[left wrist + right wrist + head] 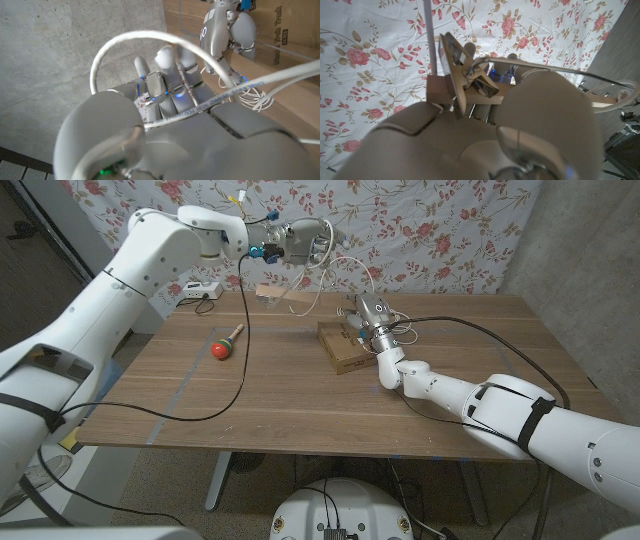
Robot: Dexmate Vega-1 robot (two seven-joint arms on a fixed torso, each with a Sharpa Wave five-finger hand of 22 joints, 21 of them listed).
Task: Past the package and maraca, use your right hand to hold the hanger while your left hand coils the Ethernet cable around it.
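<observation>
Head view, toward far edge of table (470, 395): right hand (368, 320) over package (345, 345), grasping wooden hanger (290, 298) raised to leave room for winding; left hand (300, 242) high, carrying white cable (340, 270). Maraca (227, 343) nearer left edge, apart.

Left wrist view: cable (210, 102) across left hand (170, 95), pinched for winding.

Right wrist view: right hand (485, 125) clasping hanger (451, 75).

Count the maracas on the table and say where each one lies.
1. The maraca, red-headed with a green band and wooden handle, lies on the table on the robot's left side, next to the black cable. None seems hidden.
</observation>
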